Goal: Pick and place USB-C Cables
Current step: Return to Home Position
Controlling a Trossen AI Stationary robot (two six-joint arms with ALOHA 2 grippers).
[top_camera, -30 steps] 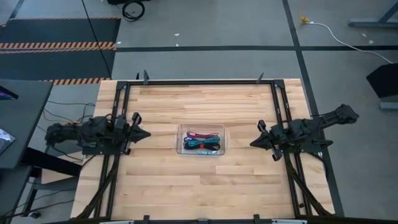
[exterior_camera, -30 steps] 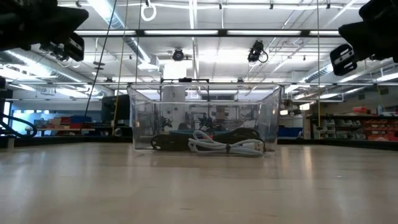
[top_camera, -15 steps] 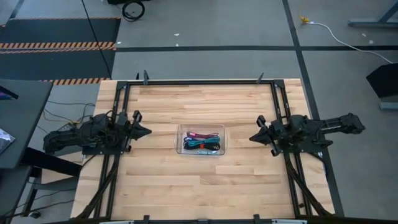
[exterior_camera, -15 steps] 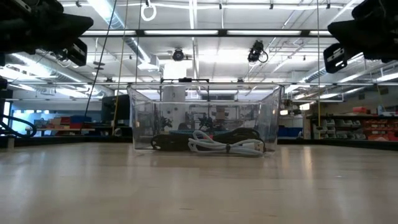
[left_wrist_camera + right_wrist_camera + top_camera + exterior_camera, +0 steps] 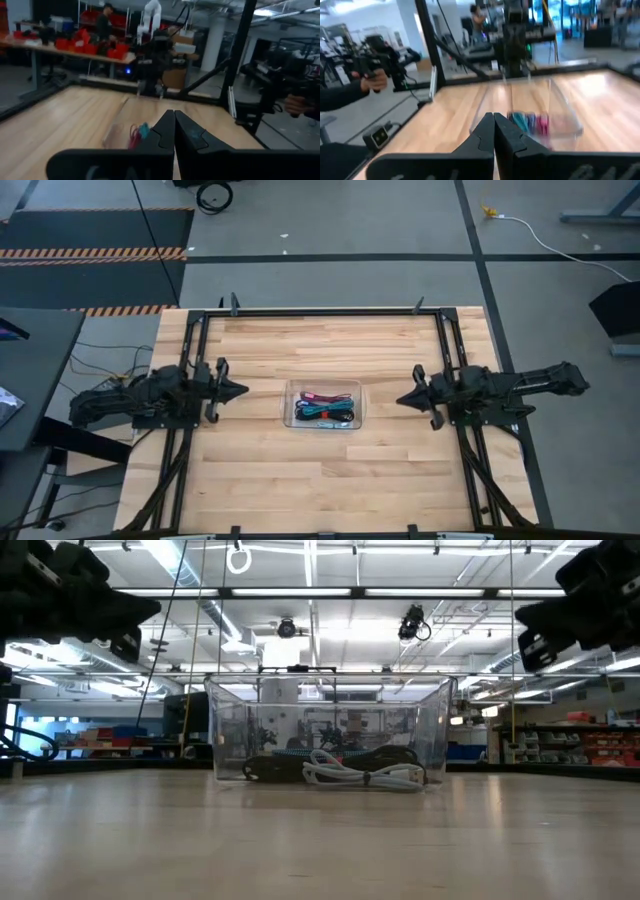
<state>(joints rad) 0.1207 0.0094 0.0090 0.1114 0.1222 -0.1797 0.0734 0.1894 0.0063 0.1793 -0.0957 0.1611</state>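
Observation:
The USB-C cables [image 5: 326, 409] lie bundled inside a clear rectangular tray [image 5: 290, 392] at the table's middle: maroon, teal, black and pale cords show from above. In the low view the cables [image 5: 355, 768] rest on the tray's floor. My left gripper [image 5: 240, 391] hovers left of the tray, pointing at it, fingers shut [image 5: 174, 131]. My right gripper [image 5: 400, 400] hovers right of the tray, also pointing at it, fingers shut [image 5: 493, 131]. Both are raised above the table.
A black frame rail [image 5: 330, 311] runs along the table's far edge and down both sides. Bare wood lies in front of and behind the tray. A person's hand with a controller [image 5: 376, 74] shows beyond the table. Another person [image 5: 104, 22] stands in the room.
Both arms have moved toward the tray. The left gripper advanced toward the table's right, the right gripper toward its left, and the right arm has straightened from a slant to level with the tray. The cables and tray have stayed put.

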